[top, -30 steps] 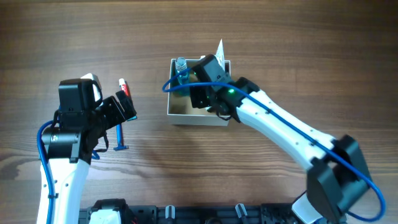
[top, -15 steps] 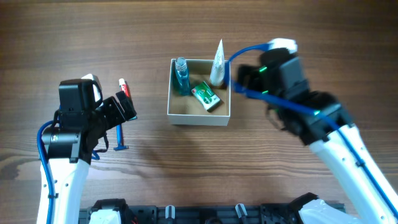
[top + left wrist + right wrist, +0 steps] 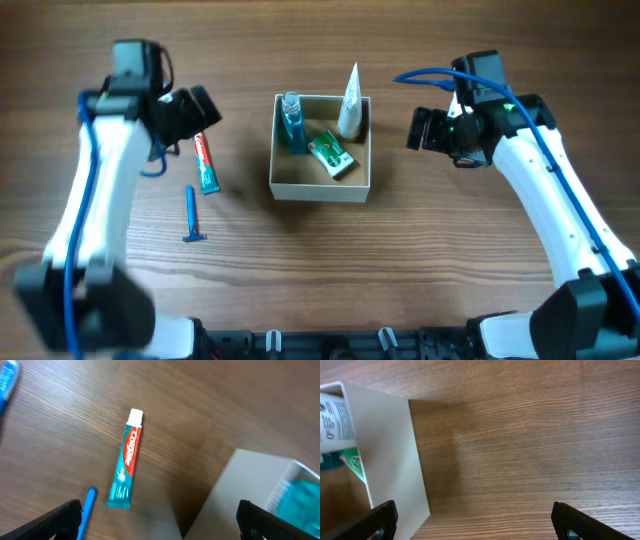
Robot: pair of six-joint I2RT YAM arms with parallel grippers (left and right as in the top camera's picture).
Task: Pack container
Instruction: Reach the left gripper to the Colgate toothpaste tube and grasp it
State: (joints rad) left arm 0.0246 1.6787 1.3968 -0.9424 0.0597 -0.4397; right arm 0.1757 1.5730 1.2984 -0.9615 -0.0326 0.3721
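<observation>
The container [image 3: 318, 191] is a white-walled square box with a tan floor, standing mid-table. Inside it are a blue bottle [image 3: 291, 120], a green box [image 3: 331, 153] and a white tube [image 3: 349, 102] leaning in the far right corner. A toothpaste tube [image 3: 205, 163] and a blue razor [image 3: 191, 215] lie on the table to its left. My left gripper [image 3: 203, 113] hovers open just beyond the toothpaste [image 3: 128, 460], holding nothing. Right of the box, my right gripper [image 3: 416, 130] is open and empty, with the container wall [image 3: 390, 460] at its left.
Dark wooden table all round. The razor handle [image 3: 86, 512] sits by my left finger [image 3: 60, 520]. The container's corner [image 3: 235, 495] and the blue bottle [image 3: 305, 495] show at the right of the left wrist view.
My right gripper opened, left the green box in the container and drew back to the right. The left arm swung toward the far side, uncovering the toothpaste.
</observation>
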